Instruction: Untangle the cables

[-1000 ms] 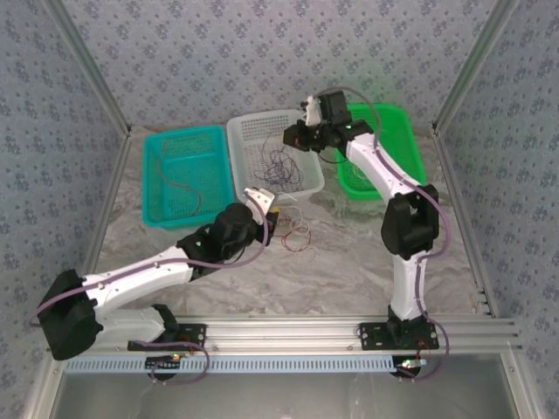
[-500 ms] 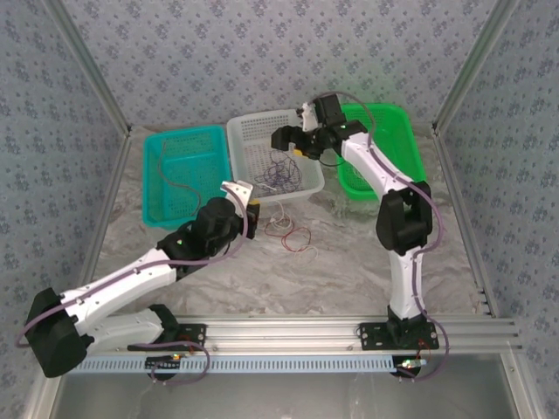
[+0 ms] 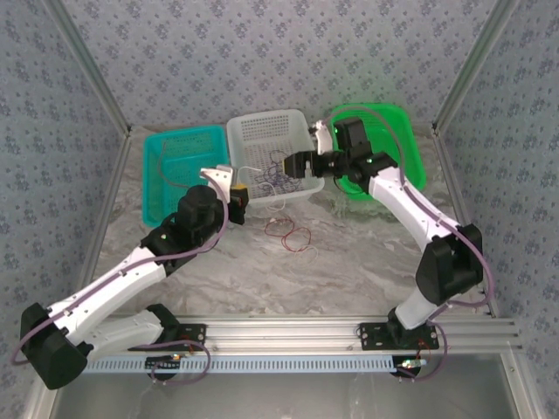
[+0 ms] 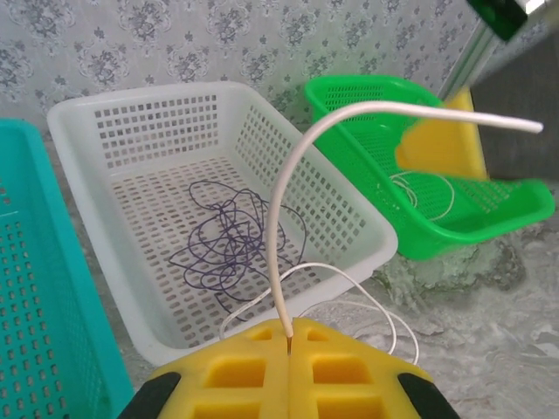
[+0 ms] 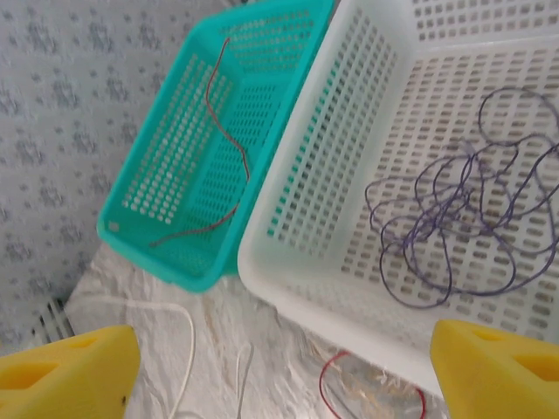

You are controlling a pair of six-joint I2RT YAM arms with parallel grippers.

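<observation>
While the left gripper [image 4: 288, 342] pinches the whitish cable [image 4: 281, 227] near the white basket [image 4: 87, 122], lift slowly; the right gripper [image 5: 279, 367], released, hovers over its purple tangle [image 5: 454, 227].

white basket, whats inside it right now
The white basket holds a loose tangle of dark purple wire on its perforated floor. From the left wrist, the near wall and the shut yellow fingers hide its front corner.

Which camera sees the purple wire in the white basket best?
The right wrist view: the purple wire looks big, every loop clear. The left wrist view shows it smaller. From the top camera it is a tiny scribble beside the right arm.
</observation>
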